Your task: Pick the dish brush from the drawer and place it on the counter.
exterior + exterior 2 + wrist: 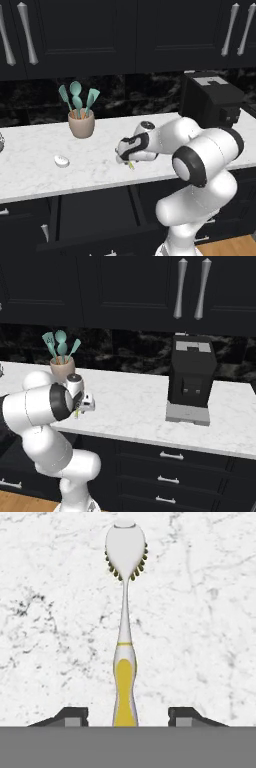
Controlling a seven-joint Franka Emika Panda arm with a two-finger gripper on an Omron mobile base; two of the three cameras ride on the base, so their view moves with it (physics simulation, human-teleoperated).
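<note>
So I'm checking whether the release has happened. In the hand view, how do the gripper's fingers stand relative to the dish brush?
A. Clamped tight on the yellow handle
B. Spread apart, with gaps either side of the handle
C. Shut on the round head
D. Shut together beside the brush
B: the fingertips sit wide apart with bare marble counter showing between each one and the dish brush handle.

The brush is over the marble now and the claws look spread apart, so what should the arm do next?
Probably lift straight away. The fingertips stand apart from the dish brush, which seems to lie on the counter, so the gripper appears to have released it.
</note>
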